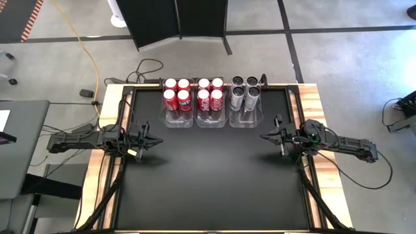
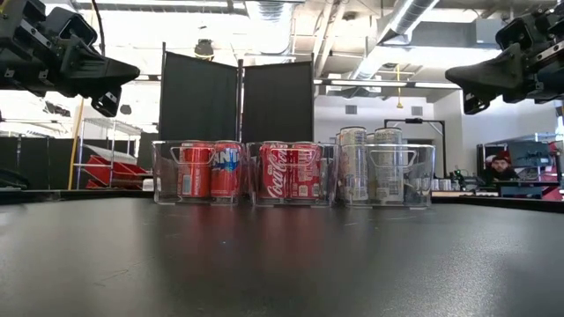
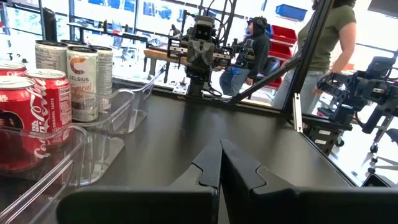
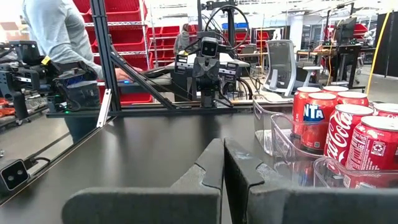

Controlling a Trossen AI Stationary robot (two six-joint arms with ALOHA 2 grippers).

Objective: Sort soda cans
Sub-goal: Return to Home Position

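Note:
Three clear bins stand side by side at the far middle of the black table. Red cans [image 1: 177,92] fill the left bin and more red cans [image 1: 210,92] fill the middle bin. Silver-grey cans [image 1: 244,91] stand upright in the right bin [image 2: 388,176]. My left gripper [image 1: 155,139] hovers above the table's left part, shut and empty, pointing right; its closed fingers [image 3: 211,163] show in the left wrist view. My right gripper [image 1: 263,136] hovers at the right, shut and empty, pointing left toward the other arm [image 4: 222,140].
The black mat [image 1: 208,182] stretches bare between the two grippers and toward the near edge. Wooden table borders [image 1: 318,104] and frame struts run along both sides. People [image 3: 323,43] stand beyond the table's sides, with shelves and cables around.

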